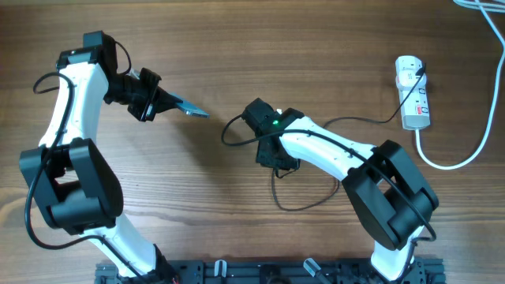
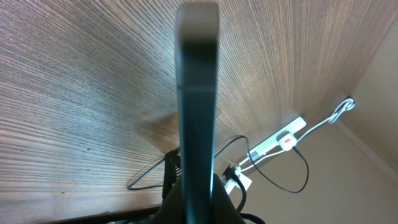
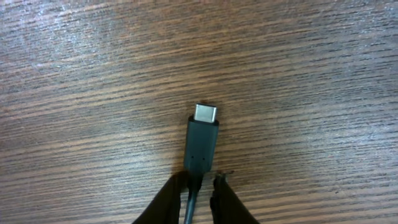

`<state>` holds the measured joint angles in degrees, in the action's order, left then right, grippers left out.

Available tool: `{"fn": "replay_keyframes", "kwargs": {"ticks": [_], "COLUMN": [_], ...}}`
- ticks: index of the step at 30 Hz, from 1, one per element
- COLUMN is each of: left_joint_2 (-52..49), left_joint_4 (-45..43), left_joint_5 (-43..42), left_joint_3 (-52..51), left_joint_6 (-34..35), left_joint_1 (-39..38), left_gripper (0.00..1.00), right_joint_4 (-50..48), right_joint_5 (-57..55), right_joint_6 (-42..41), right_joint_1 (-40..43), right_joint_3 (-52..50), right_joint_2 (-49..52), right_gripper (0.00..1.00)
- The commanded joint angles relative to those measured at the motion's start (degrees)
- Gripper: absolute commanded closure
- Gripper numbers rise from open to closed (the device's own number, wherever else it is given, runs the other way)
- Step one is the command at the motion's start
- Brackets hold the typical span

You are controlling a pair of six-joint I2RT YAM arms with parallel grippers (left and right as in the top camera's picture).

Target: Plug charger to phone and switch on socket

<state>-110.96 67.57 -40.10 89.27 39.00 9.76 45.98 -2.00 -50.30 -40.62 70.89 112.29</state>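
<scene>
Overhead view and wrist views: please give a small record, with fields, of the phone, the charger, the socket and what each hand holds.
phone: held off the table in the left hand
charger: connector end on the table between the right hand's closing fingers, not yet in the phone
phone to charger: apart, bare wood between them
socket: far right on the table, thick white cord attached, thin black cable running to it
switch: red; on or off cannot be told

table [image 1: 237, 47] — brown wood grain | black rail [image 1: 260, 272] — near edge
</scene>
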Motion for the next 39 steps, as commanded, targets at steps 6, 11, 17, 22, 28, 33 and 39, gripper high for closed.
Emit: {"fn": "replay_keyframes", "kwargs": {"ticks": [6,11,17,22,28,33,39], "left_joint_2": [1.9,1.9,1.9,1.9,1.9,1.9,1.9], "left_joint_4": [0.2,0.5,-1.1,-2.5,-11.6,-15.5,-15.9], "left_joint_5": [-0.3,-0.9,-17.8,-24.7,-24.7,-25.5,-24.8], "left_joint_3": [0.0,0.0,0.0,0.0,0.0,0.0,0.0], "left_joint_6": [-1.3,-1.3,-17.8,-25.7,-25.4,-22.9,-23.8], "left_joint_1": [0.1,0.1,-0.6,-3.7,-9.8,-12.4,-17.0], "left_gripper": [0.96,0.96,0.96,0.96,0.96,0.96,0.96], "right_joint_4": [-0.3,-0.3,-0.1,0.0,5.9,9.2,6.7], "right_joint_5": [-1.8,-0.8,6.8,17.5,22.5,22.7,23.5], "right_joint_6": [-0.7,0.5,7.6,15.7,19.7,21.8,20.1], "right_joint_1": [0.1,0.1,0.1,0.1,0.1,0.0,0.0], "right_joint_3": [0.4,0.4,1.4,1.4,1.4,1.4,1.4], "right_joint_2": [1.9,1.9,-2.1,-10.0,-23.0,-27.8,-27.8], "right_gripper": [0.88,0.95,0.96,0.96,0.96,0.96,0.96]}}
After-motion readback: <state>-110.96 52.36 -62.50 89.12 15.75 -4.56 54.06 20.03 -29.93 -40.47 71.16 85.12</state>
